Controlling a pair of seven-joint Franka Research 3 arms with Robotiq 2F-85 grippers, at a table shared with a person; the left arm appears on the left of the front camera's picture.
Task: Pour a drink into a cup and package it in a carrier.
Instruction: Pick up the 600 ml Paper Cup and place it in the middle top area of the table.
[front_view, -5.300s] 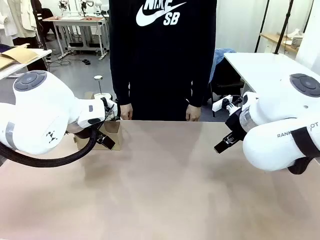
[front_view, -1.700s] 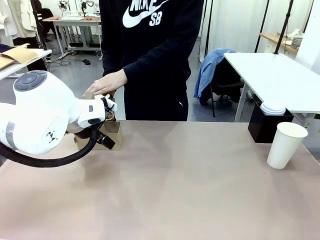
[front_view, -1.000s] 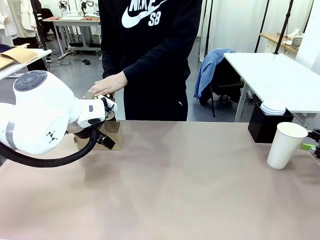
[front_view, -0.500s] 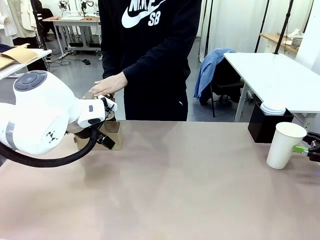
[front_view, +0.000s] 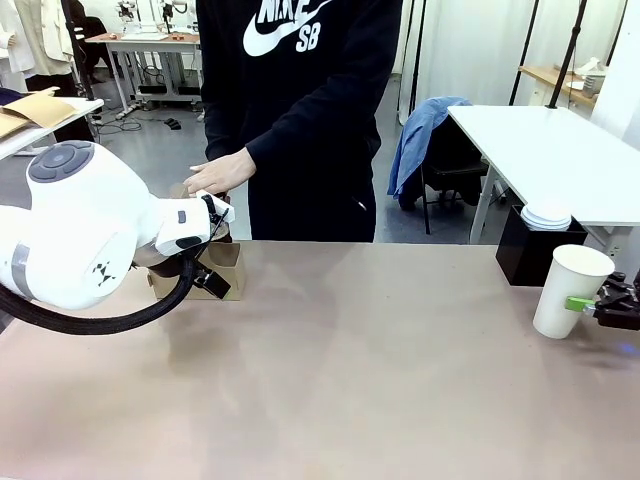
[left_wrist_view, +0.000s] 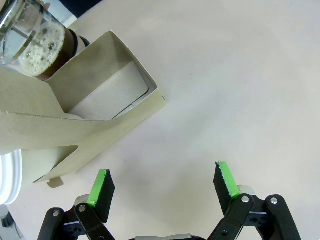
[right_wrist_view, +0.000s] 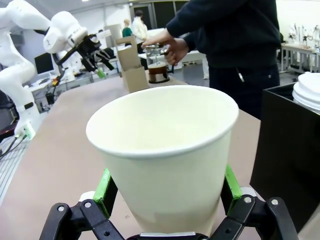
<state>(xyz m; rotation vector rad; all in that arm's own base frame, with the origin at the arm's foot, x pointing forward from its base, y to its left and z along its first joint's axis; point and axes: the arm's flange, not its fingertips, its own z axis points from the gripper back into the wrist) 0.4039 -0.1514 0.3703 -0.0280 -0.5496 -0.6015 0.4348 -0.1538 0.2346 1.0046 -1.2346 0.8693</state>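
Carrier (front_view: 225, 265) stands at the left far edge of the table (front_view: 350, 380), partly behind the left arm; the left wrist view shows brown cardboard with an open slot. Left gripper (left_wrist_view: 162, 180) hangs over bare table just beside the carrier, jaws spread wide, holding nothing. Beyond the carrier stands a glass press jug (left_wrist_view: 27, 30) containing the drink (left_wrist_view: 47, 50), dark brown with foam on top; the person's hand (front_view: 220, 175) is at the jug's top. At the table's right stands a black box (front_view: 525, 255) with white lids (front_view: 548, 215), and near it the cup (front_view: 570, 290), upright and open-topped. Right gripper (right_wrist_view: 166, 191) is spread wide, one green pad on each side of the cup's lower wall; whether the pads touch the cup cannot be told
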